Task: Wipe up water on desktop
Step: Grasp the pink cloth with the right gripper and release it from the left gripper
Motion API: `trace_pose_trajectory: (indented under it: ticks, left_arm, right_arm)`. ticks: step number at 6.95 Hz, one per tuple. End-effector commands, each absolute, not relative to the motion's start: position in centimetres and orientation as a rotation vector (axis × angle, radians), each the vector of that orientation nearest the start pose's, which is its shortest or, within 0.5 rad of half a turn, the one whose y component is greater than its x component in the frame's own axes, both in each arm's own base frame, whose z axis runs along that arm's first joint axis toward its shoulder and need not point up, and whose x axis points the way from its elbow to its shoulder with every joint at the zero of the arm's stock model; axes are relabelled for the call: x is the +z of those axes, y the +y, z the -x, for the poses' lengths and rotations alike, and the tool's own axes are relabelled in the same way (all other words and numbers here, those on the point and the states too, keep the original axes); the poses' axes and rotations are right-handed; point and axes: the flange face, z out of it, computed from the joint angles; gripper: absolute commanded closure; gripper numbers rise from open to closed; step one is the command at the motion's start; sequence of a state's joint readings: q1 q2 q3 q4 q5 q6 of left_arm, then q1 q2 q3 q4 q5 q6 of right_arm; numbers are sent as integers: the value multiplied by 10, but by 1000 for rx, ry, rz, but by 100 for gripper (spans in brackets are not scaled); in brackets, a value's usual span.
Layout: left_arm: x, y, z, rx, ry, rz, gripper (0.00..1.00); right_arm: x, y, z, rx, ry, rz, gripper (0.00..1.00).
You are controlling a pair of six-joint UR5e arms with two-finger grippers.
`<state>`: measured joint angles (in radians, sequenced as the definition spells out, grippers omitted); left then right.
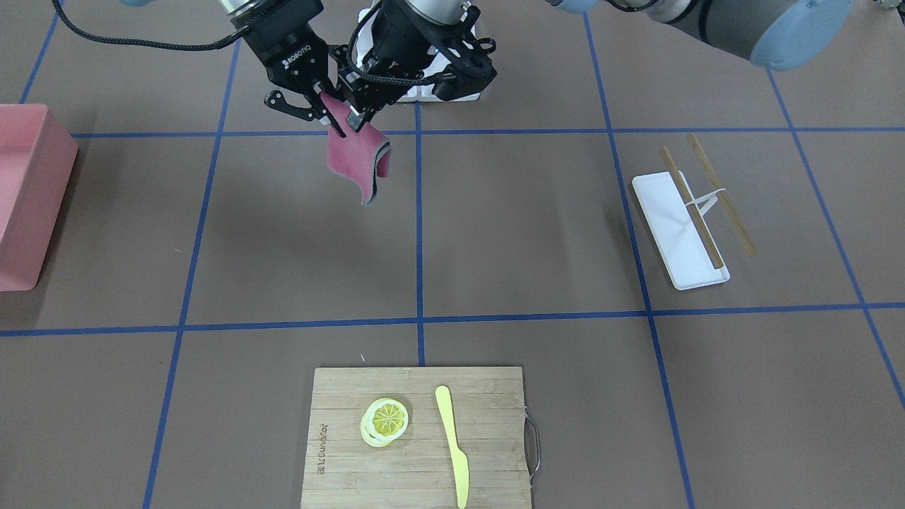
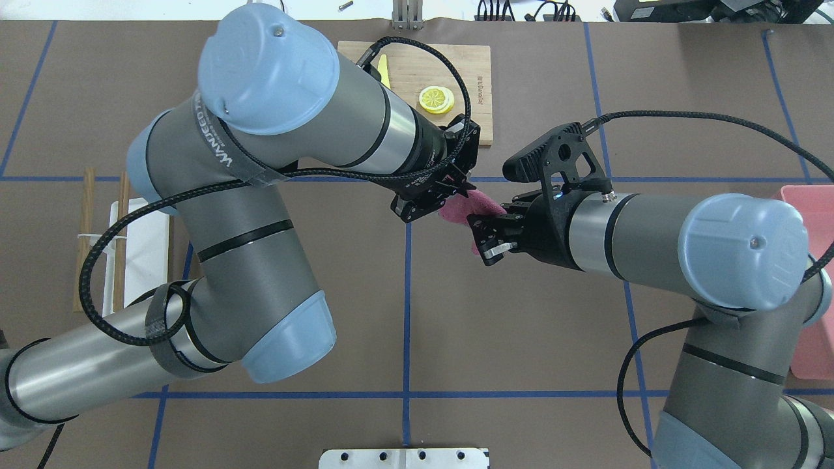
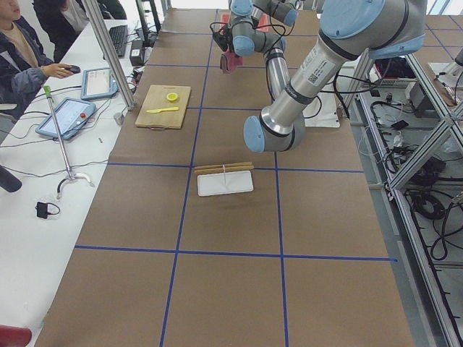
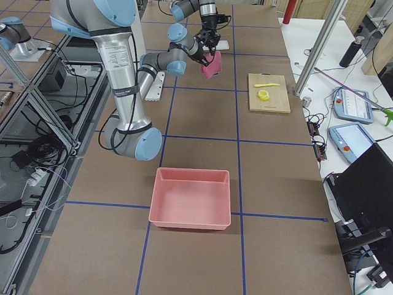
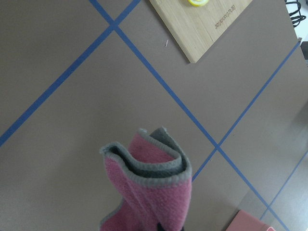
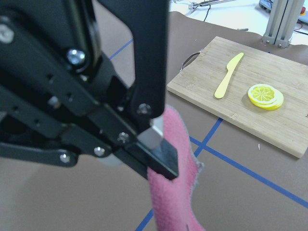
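Above desktop (image 1: 530, 226), folded fuzzy cloth (image 1: 353, 159)

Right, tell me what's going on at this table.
Both arms meet in the air over the desktop. The left hand is clamped on the top of a folded pink cloth, which hangs free, clear of the surface. The right hand sits right beside it, jaws spread at the cloth's upper edge, so it looks like a hand-over. No wiping has begun, and I can't make out a wet patch from these views.
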<state>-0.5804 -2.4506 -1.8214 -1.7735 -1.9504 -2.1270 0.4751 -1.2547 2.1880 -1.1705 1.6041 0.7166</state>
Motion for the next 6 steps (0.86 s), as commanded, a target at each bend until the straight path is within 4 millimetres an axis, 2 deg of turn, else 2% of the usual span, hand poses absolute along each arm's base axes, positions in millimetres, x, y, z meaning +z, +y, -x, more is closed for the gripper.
trace_pose_trajectory:
  ticks: [1, 2, 3, 4, 5, 6]
  left_arm:
    - [3, -417, -448, -700, 1361, 286, 15]
    - [20, -427, -429, -717, 1358, 252, 2]
    - [35, -424, -404, -670, 1371, 196, 2]
    - [75, -427, -390, -616, 1327, 121, 2]
    - [97, -433, -374, -553, 1300, 41, 2]
    - [118, -443, -365, -581, 1268, 34, 2]
  right_arm:
    - [183, -331, 368, -245, -1119, -721, 100]
    - [195, -327, 363, -151, -1140, -640, 100]
    - [203, -322, 367, -23, -1171, -536, 100]
    - [206, -312, 378, 70, -1199, -439, 100]
    - [226, -300, 408, 137, -1169, -326, 100]
    - [229, -272, 439, 240, -1151, -269, 100]
